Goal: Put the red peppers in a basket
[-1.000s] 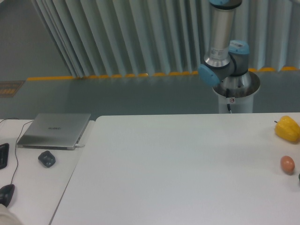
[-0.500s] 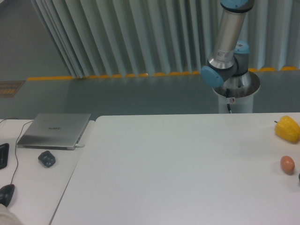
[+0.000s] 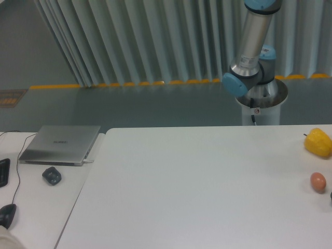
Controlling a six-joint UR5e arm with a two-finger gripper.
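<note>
Rising out of the top of the frame behind the table's far right edge, the arm [image 3: 252, 44] shows only its silver tube, blue-capped joints and round base [image 3: 261, 96]; the pincer is out of view, so whether its fingers are apart or together cannot be told. White table [image 3: 197, 192] carries a yellow bell pepper [image 3: 318, 143] at the right edge, an orange-brown egg-shaped item [image 3: 318, 181] nearer the front along the same edge, and a dark sliver [image 3: 330, 196] cut off just below it, unidentifiable. Red pepper is not seen. Side desk on the left holds a closed laptop [image 3: 61, 144], a small dark object [image 3: 51, 175] and a mouse [image 3: 7, 214].
</note>
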